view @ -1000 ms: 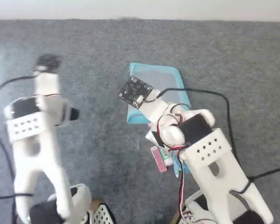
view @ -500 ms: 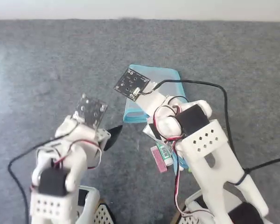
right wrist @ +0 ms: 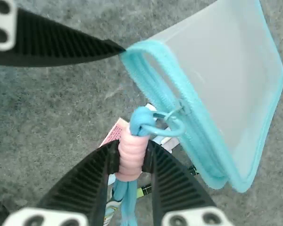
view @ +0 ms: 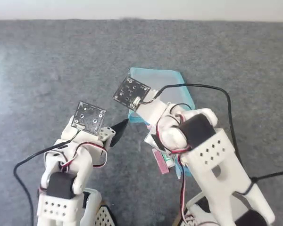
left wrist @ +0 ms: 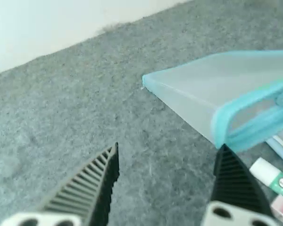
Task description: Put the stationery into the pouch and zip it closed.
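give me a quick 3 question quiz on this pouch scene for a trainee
1. True or false: the right gripper is shut on the pink zipper pull.
2. The left gripper is: A) open, beside the pouch's corner; B) shut on a pen; C) shut on the zipper pull.
3. Fill in: the stationery lies ___ the pouch.
Key: 1 true; 2 A; 3 outside.

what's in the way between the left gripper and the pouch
Nothing visible. Only bare grey mat lies between the open left gripper and the pouch at its near corner. The right gripper, shut on the pink zipper pull, sits farther along the pouch's mouth.
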Robot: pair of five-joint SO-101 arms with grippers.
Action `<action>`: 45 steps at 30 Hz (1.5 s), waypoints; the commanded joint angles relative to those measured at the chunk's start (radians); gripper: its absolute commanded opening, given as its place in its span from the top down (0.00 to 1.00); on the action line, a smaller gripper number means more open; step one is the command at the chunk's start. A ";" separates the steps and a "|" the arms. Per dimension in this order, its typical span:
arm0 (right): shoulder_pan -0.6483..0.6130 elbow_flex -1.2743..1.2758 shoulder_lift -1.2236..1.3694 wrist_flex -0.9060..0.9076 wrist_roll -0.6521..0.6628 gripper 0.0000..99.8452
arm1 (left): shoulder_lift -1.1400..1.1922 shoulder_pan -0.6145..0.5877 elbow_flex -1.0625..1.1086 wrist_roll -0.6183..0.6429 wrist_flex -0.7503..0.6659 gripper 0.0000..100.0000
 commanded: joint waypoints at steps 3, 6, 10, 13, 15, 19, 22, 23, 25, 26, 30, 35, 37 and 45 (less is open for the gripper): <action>-0.048 -0.054 -0.067 0.018 -0.025 0.99 | -0.012 0.044 -0.004 0.026 -0.021 0.69; -0.047 -0.054 -0.045 0.016 -0.026 0.99 | -0.015 0.066 -0.091 0.058 0.078 0.69; -0.047 -0.054 -0.030 0.005 -0.028 0.99 | -0.009 0.095 -0.130 0.074 0.110 0.69; -0.047 -0.054 -0.035 0.012 -0.028 0.99 | -0.009 0.097 -0.097 0.072 0.078 0.69; -0.047 -0.054 -0.035 0.013 -0.028 0.99 | -0.009 0.097 -0.102 0.072 0.078 0.69; -0.050 -0.055 -0.035 0.016 -0.028 0.99 | -0.008 0.089 -0.071 0.069 0.040 0.69; -0.050 -0.055 -0.035 0.016 -0.028 0.99 | -0.008 0.086 -0.024 0.058 -0.002 0.69; -0.050 -0.057 -0.036 0.018 -0.028 0.99 | -0.008 0.086 -0.013 0.048 -0.009 0.69; -0.050 -0.060 -0.036 0.018 -0.026 0.99 | -0.008 0.084 -0.001 0.041 -0.015 0.69; -0.051 -0.060 -0.036 0.018 -0.025 0.99 | -0.008 0.080 0.001 0.041 -0.015 0.69; -0.053 -0.060 -0.036 0.018 -0.023 0.99 | -0.008 0.044 0.019 0.041 -0.048 0.69; -0.053 -0.060 -0.036 0.018 -0.023 0.99 | -0.008 0.046 0.081 0.041 -0.130 0.74; -0.053 -0.060 -0.036 0.018 -0.023 0.99 | -0.008 0.046 0.093 0.041 -0.152 0.75; -0.077 -0.060 -0.036 0.022 -0.023 0.99 | -0.008 0.137 0.116 0.040 -0.158 0.73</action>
